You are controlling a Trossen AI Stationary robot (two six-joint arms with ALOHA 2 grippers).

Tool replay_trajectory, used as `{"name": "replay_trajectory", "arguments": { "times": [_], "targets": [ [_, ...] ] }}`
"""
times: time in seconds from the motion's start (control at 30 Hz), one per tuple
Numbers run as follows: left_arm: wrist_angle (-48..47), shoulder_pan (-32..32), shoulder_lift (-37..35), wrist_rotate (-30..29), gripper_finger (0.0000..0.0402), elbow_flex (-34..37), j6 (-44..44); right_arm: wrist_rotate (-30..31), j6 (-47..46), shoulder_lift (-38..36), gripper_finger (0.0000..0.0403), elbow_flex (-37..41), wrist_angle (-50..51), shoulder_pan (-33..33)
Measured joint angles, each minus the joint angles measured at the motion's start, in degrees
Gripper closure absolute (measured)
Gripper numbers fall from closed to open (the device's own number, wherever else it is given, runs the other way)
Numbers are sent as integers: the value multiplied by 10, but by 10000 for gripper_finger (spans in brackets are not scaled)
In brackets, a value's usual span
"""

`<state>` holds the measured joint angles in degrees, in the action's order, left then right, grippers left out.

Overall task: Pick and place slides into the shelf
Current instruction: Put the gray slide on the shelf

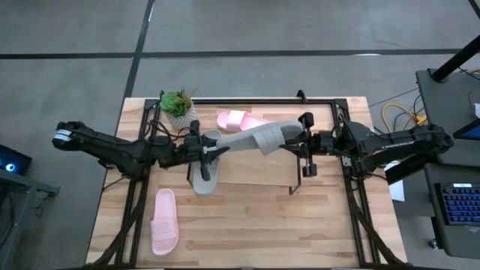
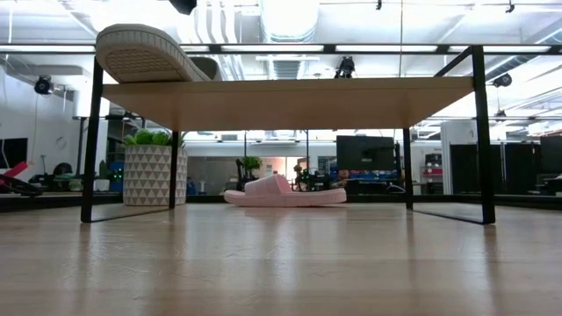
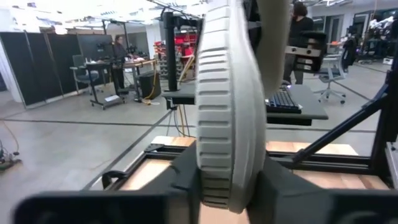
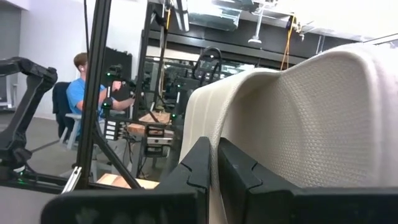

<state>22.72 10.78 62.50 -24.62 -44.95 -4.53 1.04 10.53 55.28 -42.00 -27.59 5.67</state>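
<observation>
While the high view showed the table from above, only the low view showed the shelf (image 2: 290, 92) side-on, its wooden board raised on thin black legs. The high view gave little more of the shelf than its rods and the top of its board.

Both arms met over it. The left gripper (image 1: 204, 148) and the right gripper (image 1: 301, 139) each had an end of one grey slide (image 1: 262, 137), which hung in the air between them. The left wrist view showed the ribbed sole standing on edge, with both fingers (image 3: 283, 186) pressed against it. In the right wrist view that gripper's fingers (image 4: 199, 168) were clenched together at the slide's woven edge.

A second grey slide (image 1: 204, 176) lay below the left gripper at the shelf's left end. The low view showed its sole (image 2: 145, 54) jutting past the board.

One pink slide (image 1: 240, 120) sat behind the shelf and was seen under the board in the low view. The other pink slide (image 1: 163, 221) lay on the table near the front left corner and showed only from above.

A plant (image 1: 178, 105) stood at the back left.
</observation>
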Motion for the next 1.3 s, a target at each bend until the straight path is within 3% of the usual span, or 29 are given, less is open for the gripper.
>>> {"name": "replay_trajectory", "arguments": {
  "times": [0.07, 0.4, 0.77, 0.93, 1.13, 1.3],
  "targets": [
    [4, -1, -1, 0, 367, 0, -2, 0, 0, 0, 392, 0, 0, 0],
    [9, -3, -5, -32, 367, 2, -9, 5, 19, -4, 388, 0, 4, 0],
    [-7, -3, -37, -103, 368, 7, -20, 71, 81, -34, 312, -7, 50, 2],
    [120, -3, -29, -157, 368, 57, -17, 91, 127, -29, 260, -8, 52, 28],
    [352, -3, 6, -179, 368, 133, -39, 199, 216, -9, 208, -8, 31, 85],
    [457, -3, 66, -178, 369, 141, -56, 276, 303, 44, 194, -8, -31, 107]
  ]
}}
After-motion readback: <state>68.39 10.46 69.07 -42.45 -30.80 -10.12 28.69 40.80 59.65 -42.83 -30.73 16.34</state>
